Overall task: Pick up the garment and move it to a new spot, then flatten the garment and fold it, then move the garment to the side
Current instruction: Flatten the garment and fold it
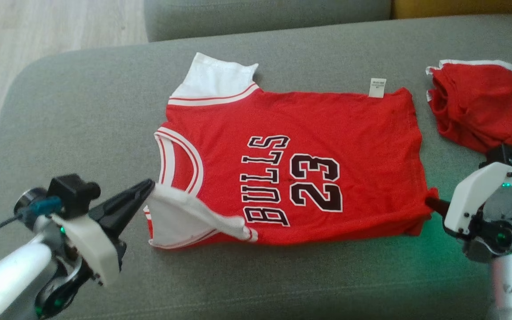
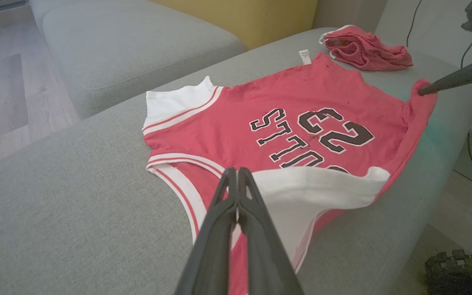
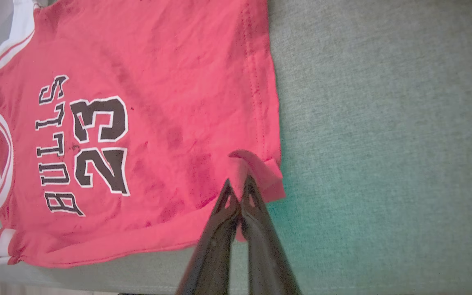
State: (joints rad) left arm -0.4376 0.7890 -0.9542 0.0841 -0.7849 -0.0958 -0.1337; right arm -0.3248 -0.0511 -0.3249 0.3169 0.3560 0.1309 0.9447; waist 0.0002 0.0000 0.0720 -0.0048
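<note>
Garment (image 1: 309, 133) | left claw (image 1: 149, 186) clenched on white sleeve (image 1: 180, 218) | right claw (image 1: 429, 203) apparently pinching hem corner (image 3: 260, 168)

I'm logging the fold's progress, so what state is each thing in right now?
Red Bulls jersey with white sleeves, spread face up on the grey sofa cushion.
Left end effector, shut on the jersey's near white sleeve.
Right end effector, shut on the jersey's red hem corner.
Small red garment with white trim, crumpled, apart from the jersey.
</note>
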